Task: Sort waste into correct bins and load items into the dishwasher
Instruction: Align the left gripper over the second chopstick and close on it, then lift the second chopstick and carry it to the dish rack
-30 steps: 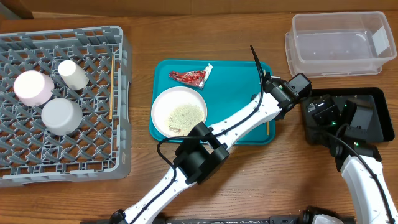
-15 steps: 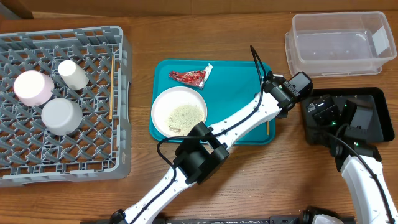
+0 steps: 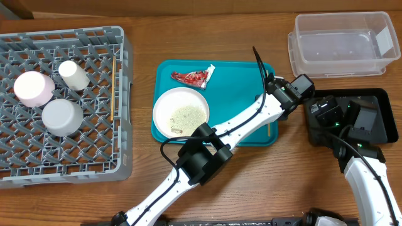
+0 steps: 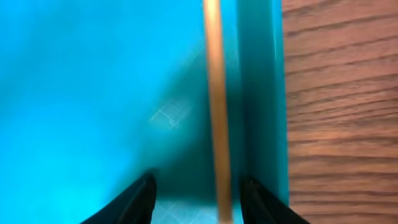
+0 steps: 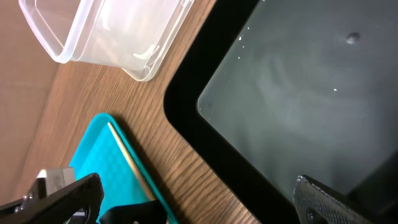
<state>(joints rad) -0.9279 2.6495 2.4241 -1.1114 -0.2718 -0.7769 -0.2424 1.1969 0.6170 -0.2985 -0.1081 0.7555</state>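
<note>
Chopstick [image 4: 214,93] lies flat on the teal tray [image 4: 93,93]. Its long axis runs parallel to the tray's right rim, just beside it. Left claw [image 4: 198,190] partly spread, fingers astride the stick, not clamping it. Right claw [image 5: 199,200] spread wide, holding nothing, above black tray [image 5: 298,93]. Wooden table [image 4: 342,124].

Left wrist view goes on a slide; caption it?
Left pincer, open, straddles a wooden chopstick on the teal tray.

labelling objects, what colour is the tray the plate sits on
The tray is teal, clearest in the overhead view.
</note>
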